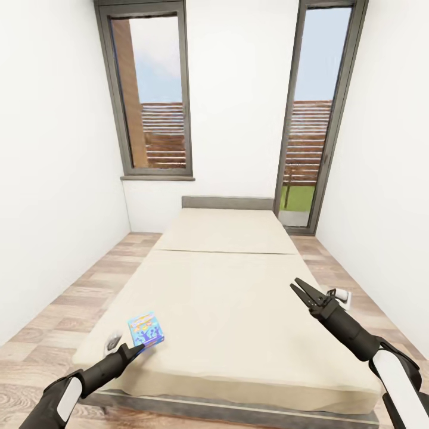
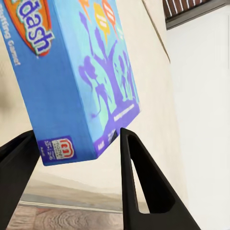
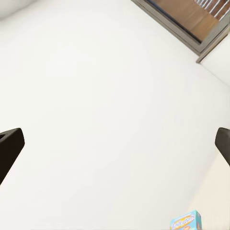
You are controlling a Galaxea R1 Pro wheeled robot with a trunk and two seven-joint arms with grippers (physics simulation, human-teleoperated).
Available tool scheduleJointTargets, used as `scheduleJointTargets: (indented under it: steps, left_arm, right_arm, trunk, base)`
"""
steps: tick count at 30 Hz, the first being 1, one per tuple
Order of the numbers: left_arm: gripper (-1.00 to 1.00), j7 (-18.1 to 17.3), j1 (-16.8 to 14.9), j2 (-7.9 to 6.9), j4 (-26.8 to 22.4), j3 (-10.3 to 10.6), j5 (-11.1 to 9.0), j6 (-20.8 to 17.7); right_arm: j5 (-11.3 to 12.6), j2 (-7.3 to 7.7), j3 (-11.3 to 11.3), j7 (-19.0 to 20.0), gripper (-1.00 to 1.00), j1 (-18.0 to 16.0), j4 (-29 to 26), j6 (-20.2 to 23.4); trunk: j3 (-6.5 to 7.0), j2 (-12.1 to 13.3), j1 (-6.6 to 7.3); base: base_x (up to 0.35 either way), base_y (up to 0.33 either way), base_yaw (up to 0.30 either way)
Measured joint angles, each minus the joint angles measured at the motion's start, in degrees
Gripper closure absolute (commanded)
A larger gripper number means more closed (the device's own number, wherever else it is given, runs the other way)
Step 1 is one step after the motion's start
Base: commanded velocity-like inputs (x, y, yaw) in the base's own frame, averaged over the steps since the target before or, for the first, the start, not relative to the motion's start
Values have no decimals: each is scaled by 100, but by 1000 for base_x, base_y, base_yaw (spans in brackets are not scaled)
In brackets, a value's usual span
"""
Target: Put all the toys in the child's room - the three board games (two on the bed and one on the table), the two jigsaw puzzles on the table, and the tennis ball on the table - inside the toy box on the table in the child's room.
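Presently the blue board game (image 1: 146, 329) is held just above the bed (image 1: 238, 298) near its foot corner, between the jaws of the left pincer (image 1: 132, 350); the released right pincer (image 1: 301, 292) is held well apart.

Left window (image 1: 149, 89): sitting in the far white wall, dark-framed, showing a brown post and slatted fence outside.
Right window (image 1: 313, 113): running taller, reaching down near the floor, showing fence and grass.
Floor (image 1: 42, 339): showing wood planks on both sides.
Side walls (image 1: 53, 179): standing plain white.
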State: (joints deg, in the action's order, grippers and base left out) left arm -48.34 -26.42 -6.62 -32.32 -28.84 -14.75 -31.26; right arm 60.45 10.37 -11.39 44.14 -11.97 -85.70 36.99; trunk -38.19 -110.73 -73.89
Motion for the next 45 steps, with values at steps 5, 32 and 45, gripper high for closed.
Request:
scheduleJointTargets:
  steps: [5,32,45]
  left_arm:
    - [100,-29,-8,-30,-317,18,-8,-540]
    - [100,-2480,-9,-1286,-1807,2636,37,-1142]
    - [100,-4015,43,-1732,-2025,3345,238,607]
  right_arm:
    - [-139,0,0,-1,-100,3,0,-37]
    - [-231,2,-8,-91,-100,-2,35,-46]
    - [-409,5,-3,-649,-100,-4,-9,-48]
  trunk:
    - [0,0,0]
    - [485,1082,593]
    - [718,1603,878]
  base:
    - [0,0,0]
    - [0,0,0]
    - [0,0,0]
